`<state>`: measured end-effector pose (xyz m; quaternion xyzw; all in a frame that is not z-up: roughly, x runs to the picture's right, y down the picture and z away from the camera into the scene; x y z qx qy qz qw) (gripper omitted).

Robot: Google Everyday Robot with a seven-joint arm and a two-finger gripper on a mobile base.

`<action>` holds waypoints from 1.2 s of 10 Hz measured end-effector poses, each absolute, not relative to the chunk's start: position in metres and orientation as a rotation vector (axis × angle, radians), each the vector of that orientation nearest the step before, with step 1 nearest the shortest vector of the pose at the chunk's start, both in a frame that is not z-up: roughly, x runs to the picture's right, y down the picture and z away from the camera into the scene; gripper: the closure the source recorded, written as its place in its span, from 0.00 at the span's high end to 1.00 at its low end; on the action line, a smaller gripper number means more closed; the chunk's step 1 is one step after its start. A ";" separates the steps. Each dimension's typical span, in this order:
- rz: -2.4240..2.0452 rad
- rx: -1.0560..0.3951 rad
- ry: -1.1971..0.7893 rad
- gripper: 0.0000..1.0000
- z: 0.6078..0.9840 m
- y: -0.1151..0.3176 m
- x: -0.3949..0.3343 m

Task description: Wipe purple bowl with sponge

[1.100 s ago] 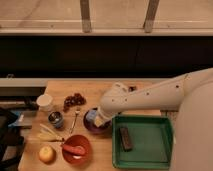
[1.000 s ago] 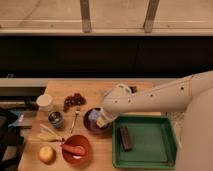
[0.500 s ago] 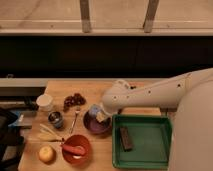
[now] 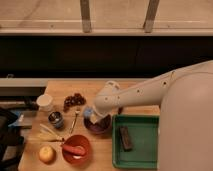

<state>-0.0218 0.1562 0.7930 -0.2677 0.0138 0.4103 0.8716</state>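
Observation:
The purple bowl (image 4: 99,126) stands on the wooden table (image 4: 135,90), just left of the green tray. My white arm reaches in from the right. My gripper (image 4: 90,114) is over the bowl's upper left rim. It holds a small pale blue sponge (image 4: 88,113) at or just above the rim. The arm's wrist hides the back part of the bowl.
A green tray (image 4: 142,152) with a dark brown bar (image 4: 125,137) lies to the right. Left of the bowl are a fork (image 4: 75,120), a metal cup (image 4: 56,119), grapes (image 4: 75,100), a white cup (image 4: 45,102), a red bowl (image 4: 76,148) and an orange (image 4: 46,154).
My gripper with the sponge has moved from the middle of the purple bowl to its upper left rim. The bowl has stayed in place.

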 end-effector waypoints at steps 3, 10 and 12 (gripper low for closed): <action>0.928 -0.548 0.076 0.00 0.777 0.179 0.020; 0.927 -0.493 0.090 0.00 0.776 0.151 0.046; 0.900 -0.493 0.062 0.00 0.794 0.127 0.016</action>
